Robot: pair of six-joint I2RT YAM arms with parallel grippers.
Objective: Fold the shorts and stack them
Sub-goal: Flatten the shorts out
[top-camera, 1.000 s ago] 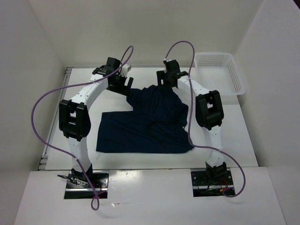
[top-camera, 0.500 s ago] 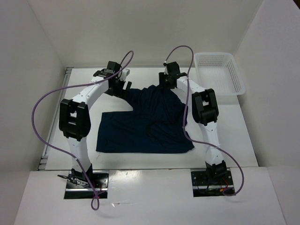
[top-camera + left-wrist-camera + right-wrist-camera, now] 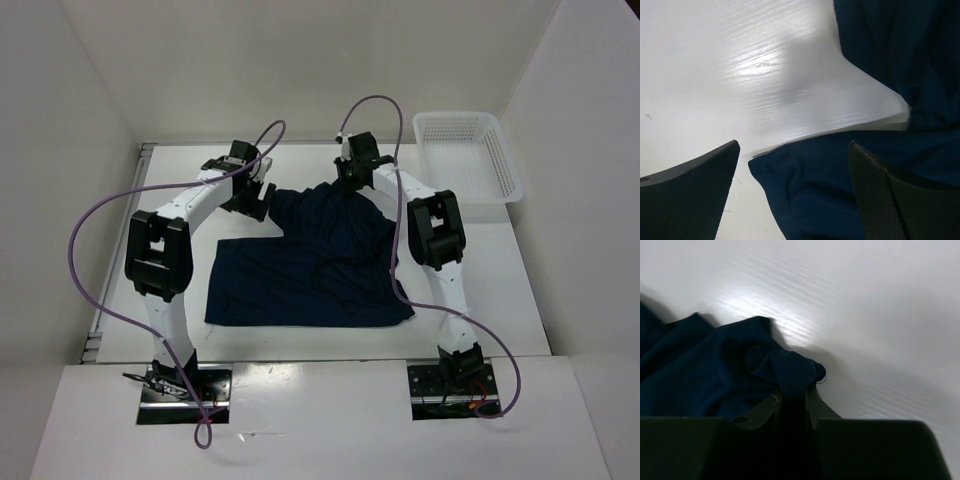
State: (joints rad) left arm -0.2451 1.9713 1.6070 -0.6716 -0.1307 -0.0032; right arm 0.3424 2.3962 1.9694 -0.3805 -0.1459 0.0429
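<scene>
right end effector [image 3: 792, 396] shifted left, pinching shorts [image 3: 710, 375]

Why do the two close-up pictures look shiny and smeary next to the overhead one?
Left wrist view: glare streaks the white table, and the edge of the shorts looks smeared. Right wrist view: similar glare, jaws dark and unfocused. Top external view: evenly lit, sharp.

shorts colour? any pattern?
The shorts are plain dark navy blue, no pattern; the top external view shows it best.

The shorts [image 3: 300, 280] are plain dark navy, the table [image 3: 500, 280] white, the mesh basket [image 3: 465, 160] white, the cables [image 3: 70, 243] purple.
</scene>
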